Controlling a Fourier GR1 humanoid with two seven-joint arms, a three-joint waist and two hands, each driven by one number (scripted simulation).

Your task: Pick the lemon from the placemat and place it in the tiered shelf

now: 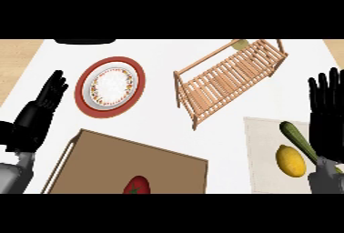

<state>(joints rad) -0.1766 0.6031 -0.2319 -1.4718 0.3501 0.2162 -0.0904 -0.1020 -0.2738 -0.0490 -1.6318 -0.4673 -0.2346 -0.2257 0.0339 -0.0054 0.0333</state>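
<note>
A yellow lemon (pixel 291 160) lies on the pale placemat (pixel 262 154) at the lower right. A green zucchini (pixel 297 137) lies beside it on the mat, partly behind my right hand. The wooden slatted tiered shelf (pixel 228 79) stands at the upper middle, tilted in the view. My right hand (pixel 327 123) shows at the right edge, open with fingers straight up, just right of the lemon and apart from it. My left hand (pixel 40 111) rests open at the left edge, far from the mat.
A white plate on a red round mat (pixel 111 85) sits at the upper left. A brown tray with a red tomato (pixel 136 185) fills the lower middle. A dark object (pixel 84 41) lies at the top edge.
</note>
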